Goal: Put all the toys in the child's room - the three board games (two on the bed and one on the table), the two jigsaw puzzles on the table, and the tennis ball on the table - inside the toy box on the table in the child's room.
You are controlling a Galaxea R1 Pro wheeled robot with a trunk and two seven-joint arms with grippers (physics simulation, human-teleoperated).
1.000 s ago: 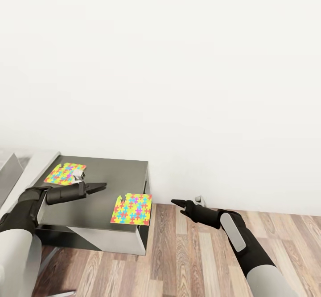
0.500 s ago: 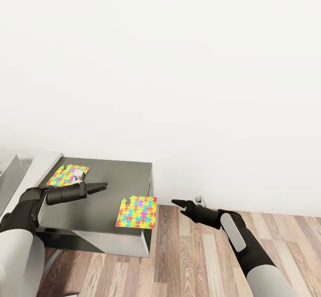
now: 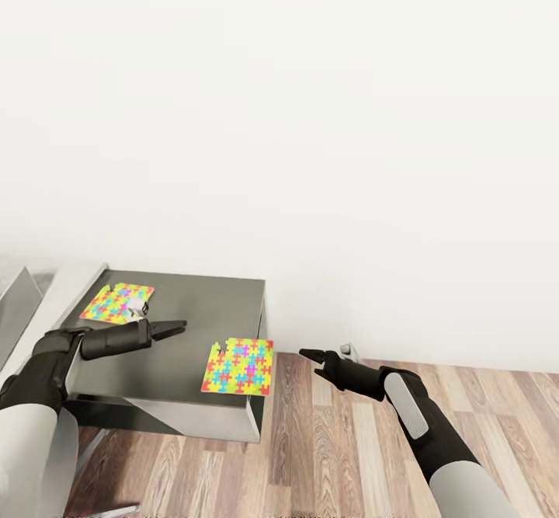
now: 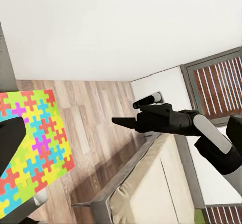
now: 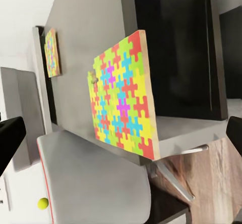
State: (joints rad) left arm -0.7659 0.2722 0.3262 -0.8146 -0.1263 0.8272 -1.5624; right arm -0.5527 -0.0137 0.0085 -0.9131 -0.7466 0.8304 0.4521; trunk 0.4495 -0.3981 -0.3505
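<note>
Two jigsaw puzzles lie on the table's dark cabinet section (image 3: pixel 194 312). One puzzle (image 3: pixel 116 302) lies at its back left. The other puzzle (image 3: pixel 238 366) overhangs the front right corner and also shows close in the right wrist view (image 5: pixel 123 95). My left gripper (image 3: pixel 172 327) hovers open above the cabinet top between them. Out over the floor, right of the corner puzzle, my right gripper (image 3: pixel 309 356) is open and empty. The toy box's sloping grey side (image 3: pixel 11 307) is cut off by the left edge. A tennis ball (image 5: pixel 43 202) shows small and far off. The bed (image 4: pixel 151 183) appears behind my right arm. The board games are out of view.
A plain white wall stands behind the table. Wood-plank floor (image 3: pixel 341 440) spreads to the right of the cabinet. The white-grey desk top (image 3: pixel 74 285) joins the cabinet on its left. A small white fitting (image 3: pixel 347 348) sits on my right wrist.
The whole picture has shifted slightly, so the table sits a little further right in it. Both arms hold the same pose and the puzzles lie as before.
</note>
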